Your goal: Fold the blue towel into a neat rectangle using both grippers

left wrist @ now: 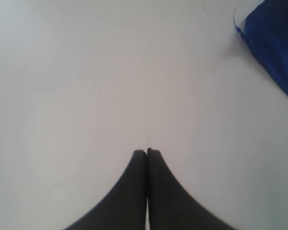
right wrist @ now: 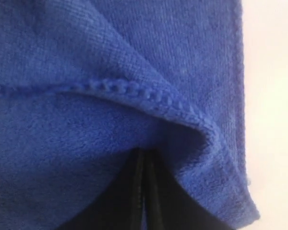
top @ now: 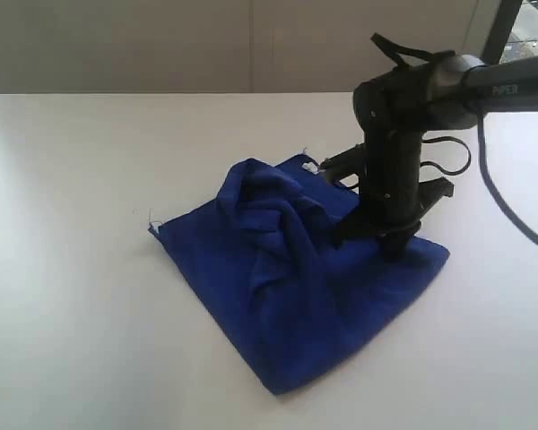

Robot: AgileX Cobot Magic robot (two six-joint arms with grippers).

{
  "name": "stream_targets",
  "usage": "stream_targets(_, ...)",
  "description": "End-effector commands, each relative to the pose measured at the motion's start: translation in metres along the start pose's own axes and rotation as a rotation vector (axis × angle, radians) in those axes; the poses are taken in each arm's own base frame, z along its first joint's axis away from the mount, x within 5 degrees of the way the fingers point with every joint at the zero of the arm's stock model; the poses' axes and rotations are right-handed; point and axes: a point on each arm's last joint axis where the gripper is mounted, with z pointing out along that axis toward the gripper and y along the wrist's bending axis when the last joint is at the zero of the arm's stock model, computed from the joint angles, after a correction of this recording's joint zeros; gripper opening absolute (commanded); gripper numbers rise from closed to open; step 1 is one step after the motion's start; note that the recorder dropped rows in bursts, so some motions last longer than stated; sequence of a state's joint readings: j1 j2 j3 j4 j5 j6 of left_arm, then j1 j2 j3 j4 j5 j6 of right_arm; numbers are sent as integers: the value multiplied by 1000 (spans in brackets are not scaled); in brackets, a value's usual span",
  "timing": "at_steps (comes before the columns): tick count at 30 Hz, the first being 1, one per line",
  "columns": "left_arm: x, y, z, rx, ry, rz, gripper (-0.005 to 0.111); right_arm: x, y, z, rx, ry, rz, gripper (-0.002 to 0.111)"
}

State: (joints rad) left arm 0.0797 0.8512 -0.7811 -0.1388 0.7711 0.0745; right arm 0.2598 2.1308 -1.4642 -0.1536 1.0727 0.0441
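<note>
Counting: one towel [top: 296, 296], one table [top: 72, 269] and two grippers, the left gripper [left wrist: 147, 152] and the right gripper [top: 387, 244].
Towel: it lies crumpled on the table. One corner points to the near side, and a bunched ridge [top: 282, 224] runs over the middle.
Right gripper: it stands with fingers down on the right part of the towel, just to the right of the ridge. The fingers are pressed together and their tips are under a fold of cloth.
Left gripper: the fingers meet tip to tip with nothing between them. It is above bare table, apart from the towel.
Exterior view only: the whole shape of the towel, the black cable [top: 486, 184] of the right gripper, and the pale wall [top: 161, 45] at the far side.
Right wrist view only: the stitched edge [right wrist: 134, 91] curls over the finger tips. I cannot tell if cloth is pinched between them.
Left wrist view only: the left gripper itself.
</note>
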Motion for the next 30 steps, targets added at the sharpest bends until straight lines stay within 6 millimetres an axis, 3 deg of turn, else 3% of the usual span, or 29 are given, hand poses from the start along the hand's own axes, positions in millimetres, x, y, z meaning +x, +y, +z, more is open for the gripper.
stream_targets(1, 2, -1, -1, 7, -1, -1, 0, 7, -2, -23, -51, -164, 103, 0)
stream_targets(6, 2, -1, -1, 7, -1, -1, 0, 21, -9, -90, -71, -382, 104, 0)
stream_targets(10, 2, -1, -1, 7, -1, -1, 0, 36, -11, -112, -69, -444, 101, 0)
stream_targets(13, 1, -1, -1, 5, -7, -1, 0, 43, -10, -105, -66, -451, 81, 0)
stream_targets(15, 1, -3, 0, 27, -10, -17, 0, 48, -7, -89, -66, -444, 72, 0)
stream_targets(18, -7, -27, 8, 309, -8, -47, 0, 51, -5, -78, -68, -449, 66, 0)
stream_targets(19, -15, -43, 16, 494, -19, -20, 0, 52, -5, -76, -68, -450, 64, 0)
stream_targets(20, -19, -49, 22, 545, -15, -1, 0, 52, -5, -76, -68, -450, 64, 0)
stream_targets(21, -23, -56, 41, 559, 31, 5, 0, 52, -5, -76, -66, -449, 56, 0)
stream_targets(30, -23, -107, 134, 503, 178, 62, 0, 54, -2, -62, -66, -443, 39, 0)
